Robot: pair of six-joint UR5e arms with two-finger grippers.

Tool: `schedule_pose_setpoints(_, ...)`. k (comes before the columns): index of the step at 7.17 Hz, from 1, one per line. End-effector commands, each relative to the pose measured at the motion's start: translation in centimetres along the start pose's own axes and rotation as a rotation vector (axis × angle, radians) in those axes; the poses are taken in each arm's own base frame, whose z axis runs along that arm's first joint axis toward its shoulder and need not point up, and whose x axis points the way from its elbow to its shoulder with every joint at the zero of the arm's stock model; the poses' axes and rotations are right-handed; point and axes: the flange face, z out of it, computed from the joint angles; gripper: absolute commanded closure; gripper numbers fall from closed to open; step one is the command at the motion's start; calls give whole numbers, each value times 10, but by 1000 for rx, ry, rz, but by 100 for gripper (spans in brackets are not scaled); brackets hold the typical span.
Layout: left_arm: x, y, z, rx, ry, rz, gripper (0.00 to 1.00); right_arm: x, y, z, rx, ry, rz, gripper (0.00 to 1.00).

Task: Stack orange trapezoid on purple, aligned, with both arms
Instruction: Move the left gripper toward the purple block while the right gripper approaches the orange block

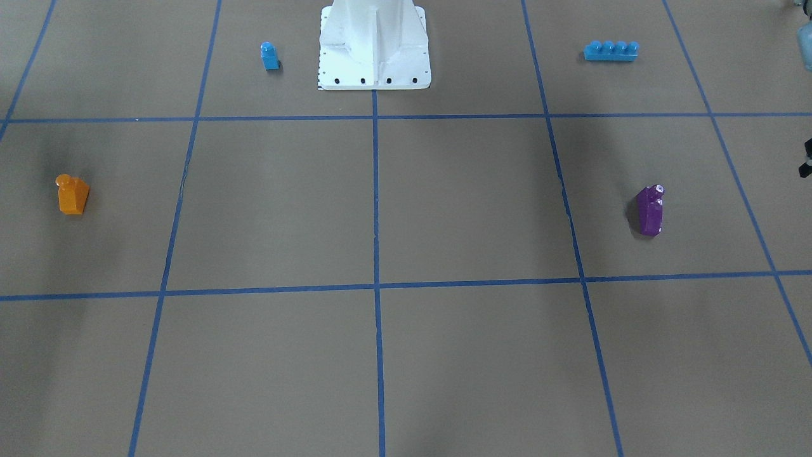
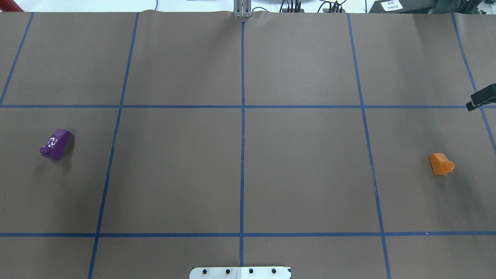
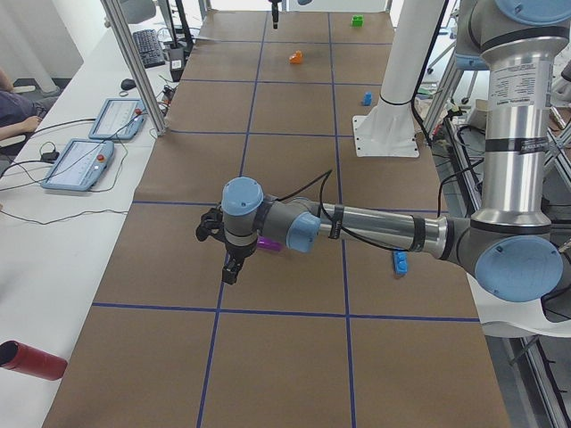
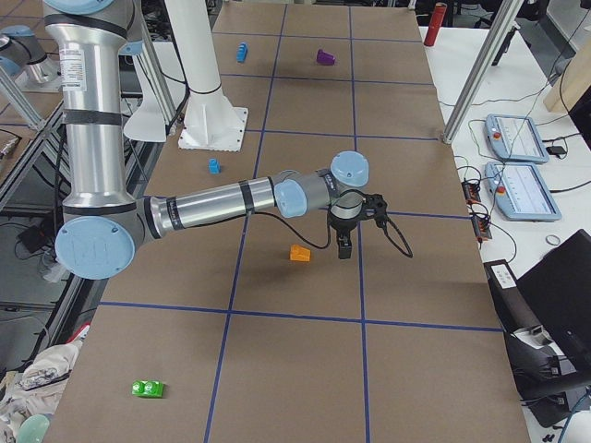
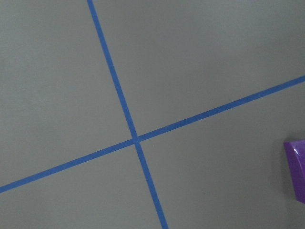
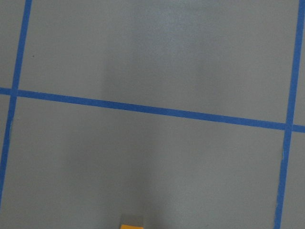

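As the table lies: brown-papered table ruled into squares by blue tape lines; the two task bricks sit well apart, one toward each end.
Orange trapezoid: on the paper at the robot's right end, in the middle row of squares, nothing touching it. Only a sliver shows at the bottom edge of the right wrist view.
Purple: on the paper at the robot's left end, same middle row, glare on its sloped face. Cut off by the right edge of the left wrist view, beside a tape crossing.
Left gripper: pointing down near the purple, on the operators' side of it, not over it; the wrist hides part of the brick in the left side view. Fingers: spread wide open.
Right gripper: pointing down just beside the orange trapezoid, on the operators' side, apart from it. Only a black sliver reaches the overhead view's right edge. Fingers: spread wide open.
Small blue one-stud brick: near the white pedestal, on the robot's right.
Long blue four-stud brick: on the pedestal's other side, in the row nearest the robot.
Green brick: far out past the orange, at the right end.
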Motion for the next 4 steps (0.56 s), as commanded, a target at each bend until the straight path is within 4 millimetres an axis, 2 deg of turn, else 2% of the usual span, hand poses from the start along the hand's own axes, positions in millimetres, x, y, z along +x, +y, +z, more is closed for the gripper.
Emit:
schedule_pose_setpoints(1,52,21,52,-17,49,-154,0,0,1,2,-4,0,0,0)
schedule_pose_setpoints(3,105,36,93,-70,102,-179,0,1,3,3,-7,1,3,0)
schedule_pose_setpoints(4,127,34,108,-79,91,-133,0,3,4,4,-9,2,4,0)
